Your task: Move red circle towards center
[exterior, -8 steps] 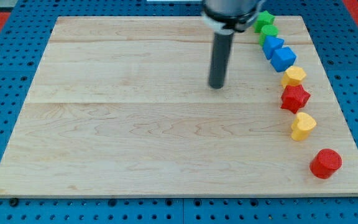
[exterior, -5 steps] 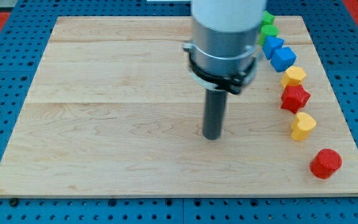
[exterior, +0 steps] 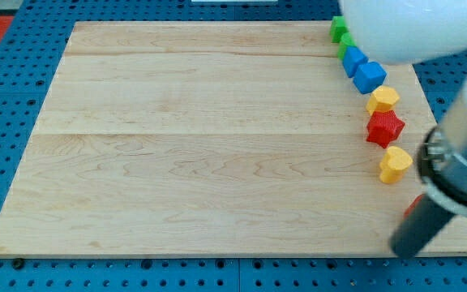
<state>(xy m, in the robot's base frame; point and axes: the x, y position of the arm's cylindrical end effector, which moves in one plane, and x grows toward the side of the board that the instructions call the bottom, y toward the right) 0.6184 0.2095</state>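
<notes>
Light is bright and even across the tabletop, with no glare on the wood. The blocks cast only faint, short shadows. The wood grain and the yellow block are sharp. The arm, right of that block, is soft-edged and blurred, its white upper part near washed out. No edge distortion shows.

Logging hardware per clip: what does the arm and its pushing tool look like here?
The arm is a bulky, glossy white shell at the view's top right. Below it sits a grey metallic cylindrical section with a black clamp ring. The tool is a plain straight dark rod, round and matte, ending at my tip. No cables, labels or markings are visible.
</notes>
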